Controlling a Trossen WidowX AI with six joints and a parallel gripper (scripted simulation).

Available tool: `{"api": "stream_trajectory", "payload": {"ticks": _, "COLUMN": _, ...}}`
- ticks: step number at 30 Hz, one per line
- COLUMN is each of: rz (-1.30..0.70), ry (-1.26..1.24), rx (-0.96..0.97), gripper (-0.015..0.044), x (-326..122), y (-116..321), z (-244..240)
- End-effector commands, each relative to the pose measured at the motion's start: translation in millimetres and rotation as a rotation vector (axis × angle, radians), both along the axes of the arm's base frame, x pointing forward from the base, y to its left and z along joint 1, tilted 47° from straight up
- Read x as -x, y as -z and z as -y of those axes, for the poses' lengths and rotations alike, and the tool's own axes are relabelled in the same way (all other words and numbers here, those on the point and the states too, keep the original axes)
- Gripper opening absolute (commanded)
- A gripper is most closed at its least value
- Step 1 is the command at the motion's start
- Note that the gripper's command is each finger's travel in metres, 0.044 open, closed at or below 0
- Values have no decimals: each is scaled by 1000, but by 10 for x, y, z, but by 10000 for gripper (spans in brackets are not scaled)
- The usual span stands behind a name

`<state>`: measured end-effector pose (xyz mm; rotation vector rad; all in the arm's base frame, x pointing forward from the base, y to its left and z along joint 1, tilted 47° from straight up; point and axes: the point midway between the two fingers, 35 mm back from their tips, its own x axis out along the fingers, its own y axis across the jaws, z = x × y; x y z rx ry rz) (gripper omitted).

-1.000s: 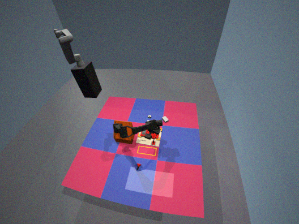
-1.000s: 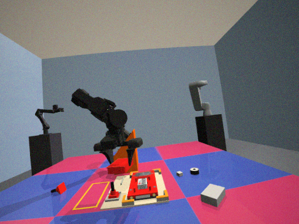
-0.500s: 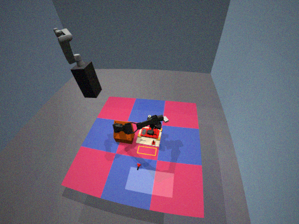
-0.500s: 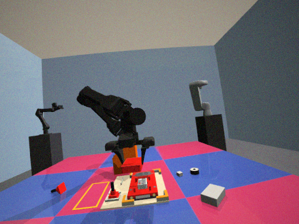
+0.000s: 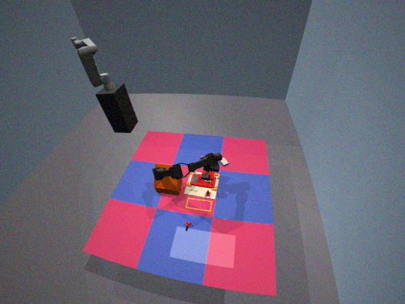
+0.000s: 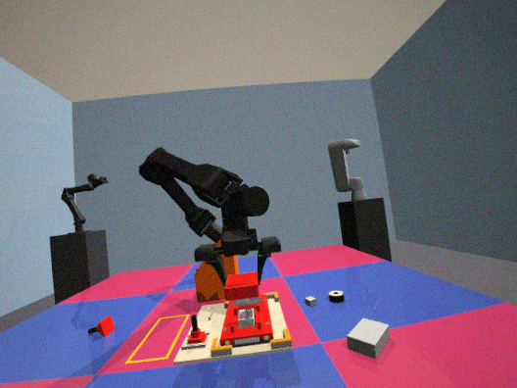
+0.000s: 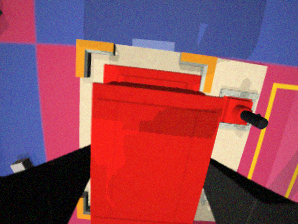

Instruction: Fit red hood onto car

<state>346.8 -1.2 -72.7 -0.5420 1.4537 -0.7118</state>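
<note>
Top view: seen from high above and well apart from the gripper (image 5: 207, 176) (image 6: 243, 279) (image 7: 151, 175), obliquely downward. Exterior view: from low beyond the chassis (image 6: 245, 320), nearer, facing the gripper. Wrist view: from close above the fingers, downward between them. Top and wrist views share the jig (image 5: 199, 191) (image 7: 227, 145) beneath the gripper.
</note>
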Motion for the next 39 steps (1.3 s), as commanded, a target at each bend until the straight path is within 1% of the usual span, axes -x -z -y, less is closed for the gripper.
{"api": "stream_trajectory", "payload": {"ticks": 1, "rz": -2, "ry": -3, "rx": 1, "gripper": 0, "x": 1, "y": 58, "z": 57}}
{"api": "stream_trajectory", "payload": {"ticks": 9, "rz": -2, "ry": -3, "rx": 3, "gripper": 0, "x": 25, "y": 317, "z": 343}}
{"api": "stream_trajectory", "payload": {"ticks": 39, "rz": -2, "ry": -3, "rx": 3, "gripper": 0, "x": 21, "y": 333, "z": 339}}
